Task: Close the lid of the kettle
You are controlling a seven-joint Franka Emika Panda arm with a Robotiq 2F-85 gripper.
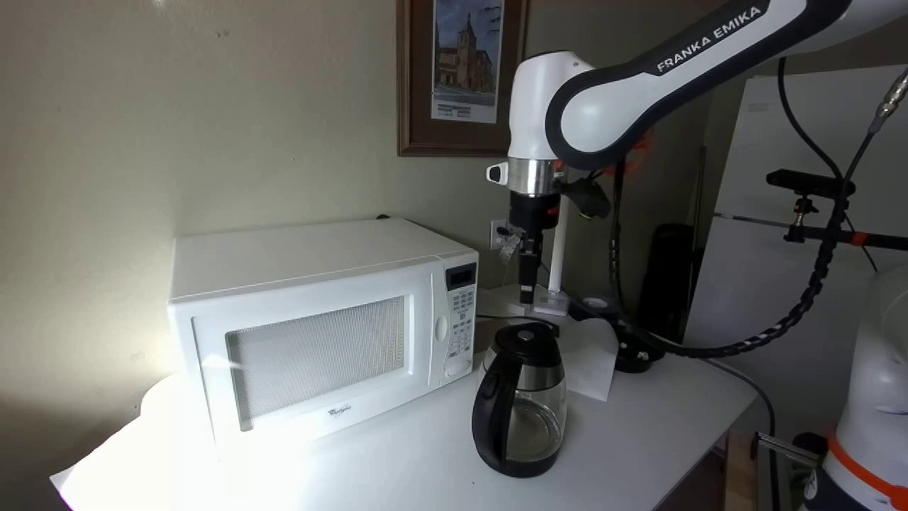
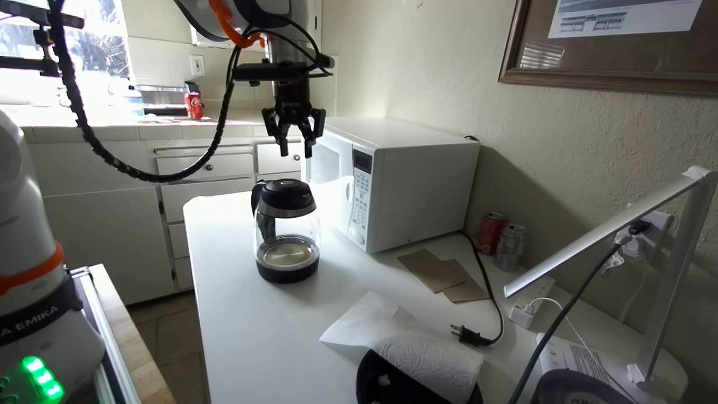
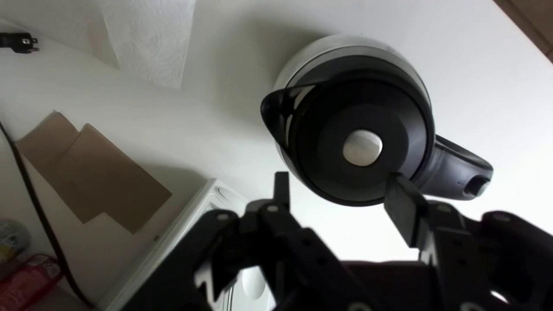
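Observation:
The kettle (image 1: 535,426) stands upright on the white table, a clear glass pot with a black top and black handle. It also shows in an exterior view (image 2: 303,230) and in the wrist view (image 3: 449,166). Its round black lid (image 1: 526,335) has a silver button and lies flat on the neck in both exterior views (image 2: 287,186). In the wrist view the lid (image 3: 337,168) is seen from above, the handle at lower right. My gripper (image 2: 296,154) is open and empty, pointing down above the lid without touching it. Its fingertips (image 3: 338,175) show at the lid's lower edge.
A white microwave (image 1: 319,262) stands beside the kettle. Paper towel (image 2: 426,356), brown cardboard (image 2: 435,272), a black cord with a plug (image 2: 471,336), and cans (image 2: 510,247) lie or stand nearby. A white lamp (image 2: 670,280) stands at the table's end.

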